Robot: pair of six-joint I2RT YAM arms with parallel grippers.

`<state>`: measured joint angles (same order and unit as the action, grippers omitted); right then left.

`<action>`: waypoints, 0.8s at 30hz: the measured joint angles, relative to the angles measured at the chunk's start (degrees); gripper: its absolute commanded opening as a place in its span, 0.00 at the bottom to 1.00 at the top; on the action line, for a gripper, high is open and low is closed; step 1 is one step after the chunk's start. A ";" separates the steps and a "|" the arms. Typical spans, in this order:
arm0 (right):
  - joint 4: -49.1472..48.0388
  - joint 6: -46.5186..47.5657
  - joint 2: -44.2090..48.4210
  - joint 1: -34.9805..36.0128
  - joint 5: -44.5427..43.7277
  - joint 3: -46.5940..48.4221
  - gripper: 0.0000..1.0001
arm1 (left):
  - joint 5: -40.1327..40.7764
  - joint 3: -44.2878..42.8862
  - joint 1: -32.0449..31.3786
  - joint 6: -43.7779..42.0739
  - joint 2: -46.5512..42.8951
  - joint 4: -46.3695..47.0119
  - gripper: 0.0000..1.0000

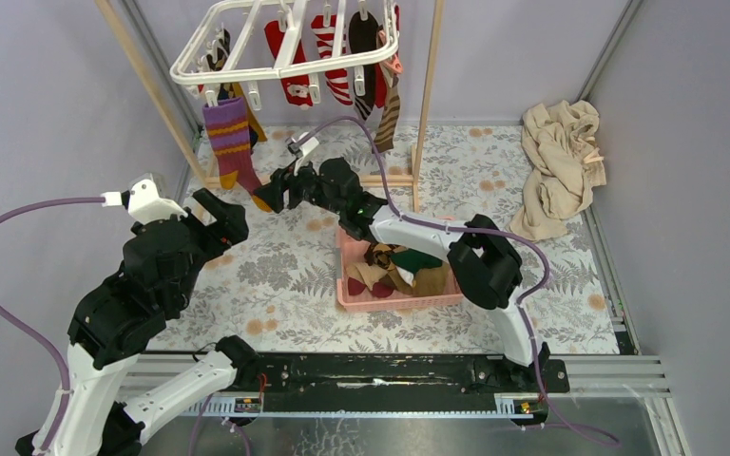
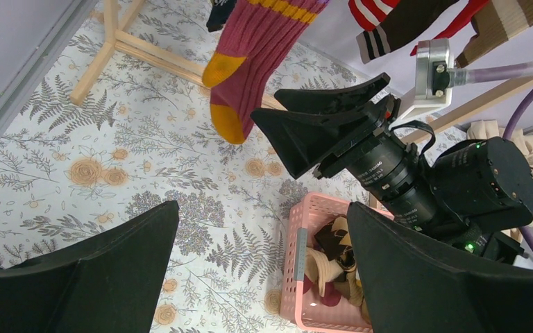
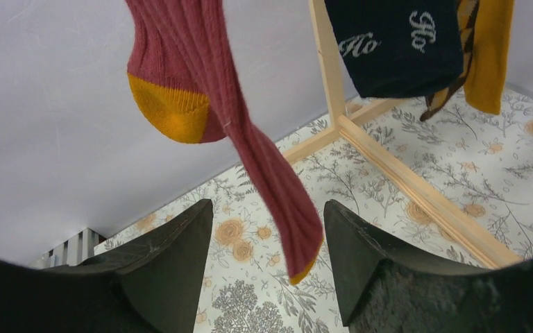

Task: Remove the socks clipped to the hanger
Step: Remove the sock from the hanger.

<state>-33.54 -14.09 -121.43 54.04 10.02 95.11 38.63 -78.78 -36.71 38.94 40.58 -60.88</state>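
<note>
- The white hanger (image 1: 285, 52) hangs high at the back of the desk (image 1: 285, 275), between the slanted poles of a wooden frame (image 1: 428, 104). Socks are clipped along its bars.
- From its front left corner hangs a maroon sock (image 1: 231, 142) with purple and yellow stripes and a mustard heel and toe. The foot points down, clear of the desk.
- The right hand (image 1: 271, 190) reaches far out to the left, just under that sock. Its fingers are spread. In its wrist view the sock's toe dangles in the gap between them, with space on both sides, so nothing is pinched.
- The left hand (image 1: 220, 217) is spread as wide as it goes and holds nothing. It hovers over the flowered desk cover, just to the near left of the right hand and the maroon sock.
- Further along the hanger are red and white socks (image 1: 328, 57), and at the right end a brown striped sock (image 1: 387, 114) hangs lowest.
- A pink basket (image 1: 404, 302) sits on the desk under the right arm, with several loose socks in brown, green and red inside.
- A crumpled beige cloth (image 1: 561, 166) lies against the right wall, well apart from the rest.
</note>
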 measured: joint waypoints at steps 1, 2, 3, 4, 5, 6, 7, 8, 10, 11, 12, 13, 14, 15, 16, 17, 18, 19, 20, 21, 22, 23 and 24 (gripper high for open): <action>0.07 -0.02 -0.33 0.00 0.00 0.66 0.68 | 0.00 0.00 0.00 0.00 0.00 0.00 0.99; 0.13 -0.02 -0.72 0.00 0.04 1.49 0.69 | 0.00 0.00 0.00 0.00 0.00 0.00 0.99; 0.09 -0.07 -1.36 0.00 0.11 2.47 0.69 | 0.00 -0.02 0.00 0.00 0.00 -0.02 0.99; 0.07 -0.11 -2.01 0.00 0.37 3.41 0.70 | -0.02 -0.09 0.00 0.00 0.00 -0.04 0.99; 0.07 -0.22 -2.84 0.00 0.76 4.55 0.70 | -0.02 -0.20 0.00 0.00 0.00 -0.04 0.99; 0.07 -0.37 -3.91 0.00 1.53 5.97 0.70 | -0.02 -0.31 0.00 -0.02 0.00 -0.04 0.99; 0.17 -0.66 -4.90 0.00 2.12 7.13 0.70 | -0.04 -0.42 0.00 -0.02 0.00 -0.11 0.99; 0.33 -0.87 -5.90 0.02 2.99 8.28 0.70 | -0.07 -0.59 0.00 -0.02 0.02 -0.09 0.99; 0.63 -1.49 -7.85 0.07 4.13 10.45 0.69 | -0.13 -0.83 0.00 -0.02 0.02 -0.09 0.99; 0.81 -1.79 -8.74 0.09 4.61 11.39 0.66 | -0.20 -0.96 0.00 -0.02 0.02 -0.07 0.99; 1.25 -2.08 -9.44 0.17 4.96 12.04 0.61 | -0.28 -1.01 0.00 -0.02 0.02 -0.07 0.99; 1.68 -2.25 -10.08 0.22 5.33 12.61 0.52 | -0.35 -1.01 0.00 -0.02 0.02 -0.07 0.99; 1.97 -2.56 -10.78 0.31 5.66 13.11 0.42 | -0.48 -1.01 0.00 -0.02 0.04 -0.07 0.99; 2.10 -2.58 -11.13 0.39 5.75 13.35 0.34 | -0.61 -1.01 0.00 -0.02 0.07 -0.07 0.99; 2.25 -2.91 -11.45 0.48 5.75 13.46 0.28 | -0.74 -1.01 0.00 -0.02 0.07 -0.07 0.99; 2.54 -3.17 -11.63 0.57 5.73 13.46 0.23 | -0.83 -1.01 0.00 -0.02 0.09 -0.04 0.99; 2.82 -3.39 -11.69 0.63 5.70 13.40 0.18 | -0.90 -1.01 0.00 -0.02 0.09 -0.04 0.99; 2.71 -3.69 -11.65 0.70 5.70 12.92 0.15 | -0.92 -1.01 0.00 -0.02 0.09 -0.04 0.99; 2.45 -3.85 -11.32 0.72 5.70 12.09 0.11 | -0.92 -1.01 0.00 -0.02 0.09 -0.04 0.99; 1.90 -4.13 -10.60 0.76 5.66 10.32 0.09 | -0.92 -0.98 0.00 -0.02 0.07 -0.04 0.99; 1.51 -4.39 -9.49 0.76 5.75 7.96 0.07 | -0.90 -0.92 0.00 -0.02 0.00 0.00 0.99; 1.07 -4.74 -8.13 0.74 5.97 5.31 0.05 | -0.90 -0.76 0.00 -0.02 -0.11 0.02 0.99; 0.74 -5.16 -6.73 0.68 6.21 2.75 0.03 | -0.90 -0.39 0.00 -0.02 -0.37 0.17 0.99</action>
<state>-32.80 -19.25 -128.16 54.72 16.23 97.86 37.74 -79.18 -36.71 38.92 40.21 -60.71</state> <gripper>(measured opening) 0.094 0.986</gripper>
